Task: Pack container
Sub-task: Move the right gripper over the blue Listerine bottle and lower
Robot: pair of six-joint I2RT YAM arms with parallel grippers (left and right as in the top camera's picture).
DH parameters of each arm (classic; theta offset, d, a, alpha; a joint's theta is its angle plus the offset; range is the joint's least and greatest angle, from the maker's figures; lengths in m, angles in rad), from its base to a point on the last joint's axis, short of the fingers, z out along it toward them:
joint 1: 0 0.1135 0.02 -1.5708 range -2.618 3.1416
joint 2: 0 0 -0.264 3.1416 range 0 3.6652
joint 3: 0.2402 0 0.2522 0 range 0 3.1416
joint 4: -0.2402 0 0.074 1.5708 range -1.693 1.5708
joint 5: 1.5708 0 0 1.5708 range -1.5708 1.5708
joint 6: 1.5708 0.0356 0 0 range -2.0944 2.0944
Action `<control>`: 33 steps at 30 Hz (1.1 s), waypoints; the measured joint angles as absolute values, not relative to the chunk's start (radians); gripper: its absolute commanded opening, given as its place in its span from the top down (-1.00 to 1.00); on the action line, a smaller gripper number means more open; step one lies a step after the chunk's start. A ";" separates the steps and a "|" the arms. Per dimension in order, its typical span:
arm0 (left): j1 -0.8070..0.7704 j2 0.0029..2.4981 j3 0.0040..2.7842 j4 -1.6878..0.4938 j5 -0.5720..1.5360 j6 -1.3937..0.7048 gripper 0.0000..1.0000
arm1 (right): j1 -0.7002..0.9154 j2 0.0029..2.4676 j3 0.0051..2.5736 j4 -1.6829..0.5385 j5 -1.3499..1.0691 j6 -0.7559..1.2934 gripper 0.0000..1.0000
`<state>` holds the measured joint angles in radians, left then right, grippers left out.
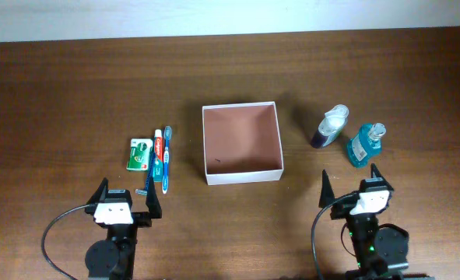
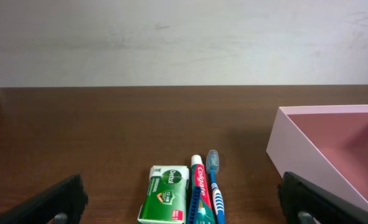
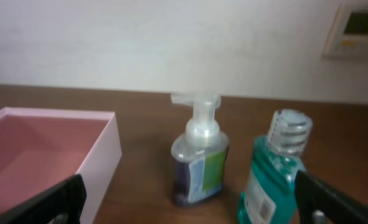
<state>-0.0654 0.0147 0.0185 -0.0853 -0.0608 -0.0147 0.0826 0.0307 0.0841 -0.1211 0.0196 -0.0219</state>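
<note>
Surface: brown wood.
Container: placed at the centre, upright, open-topped.
Left end effector: fingers spread apart, nothing held.
Right end effector: fingers spread apart, nothing held.
Pump bottle: stood right of container.
Toothbrush: laid left of container.

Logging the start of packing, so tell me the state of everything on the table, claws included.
Container, upright, open-topped, nothing packed inside.
Dettol box, lying flat.
Colgate toothpaste tube, lying flat, capped.
Toothbrush, lying flat beside the toothpaste.
Pump bottle, upright.
Mouthwash bottle, upright, capped.
Left claw, open, holding nothing.
Right claw, open, holding nothing.
</note>
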 measured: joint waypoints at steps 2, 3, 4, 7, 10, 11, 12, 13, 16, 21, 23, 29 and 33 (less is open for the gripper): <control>-0.065 0.015 0.019 -0.086 -0.061 -0.015 -0.99 | 0.083 0.083 0.202 -0.177 0.026 -0.010 -0.97; -0.065 0.015 0.019 -0.085 -0.061 -0.015 -0.99 | 0.083 0.109 0.255 -0.205 0.030 -0.008 -0.97; -0.065 0.015 0.019 -0.085 -0.061 -0.015 -0.99 | 0.083 0.142 0.315 -0.241 0.036 -0.003 -0.96; -0.065 0.015 0.019 -0.085 -0.061 -0.015 -0.99 | 0.083 0.287 0.525 -0.367 0.051 0.001 -0.97; -0.065 0.015 0.019 -0.084 -0.061 -0.015 -0.99 | 0.083 0.458 0.735 -0.520 0.064 0.001 -0.97; -0.065 0.015 0.019 -0.084 -0.061 -0.015 -0.99 | 0.083 0.516 0.797 -0.560 0.064 0.001 -0.97; -0.065 0.015 0.019 -0.084 -0.061 -0.015 -0.99 | 0.083 0.586 0.874 -0.626 0.066 0.001 -0.96; -0.065 0.015 0.019 -0.085 -0.061 -0.015 -0.99 | 0.083 0.645 0.938 -0.665 0.067 0.001 -0.97; -0.065 0.015 0.019 -0.084 -0.061 -0.015 -0.99 | 0.082 0.819 1.118 -0.788 0.068 0.001 -0.97; -0.065 0.015 0.019 -0.085 -0.061 -0.015 -0.99 | 0.082 0.988 1.325 -0.928 0.154 0.001 -0.97; -0.065 0.015 0.019 -0.085 -0.061 -0.015 -0.99 | 0.082 0.991 1.359 -0.941 0.245 0.001 -0.97; -0.065 0.015 0.019 -0.085 -0.061 -0.015 -0.99 | 0.082 0.949 1.374 -1.049 0.348 0.001 -0.97; -0.065 0.015 0.019 -0.085 -0.061 -0.015 -0.99 | 0.082 0.952 1.374 -1.114 0.385 0.001 -0.97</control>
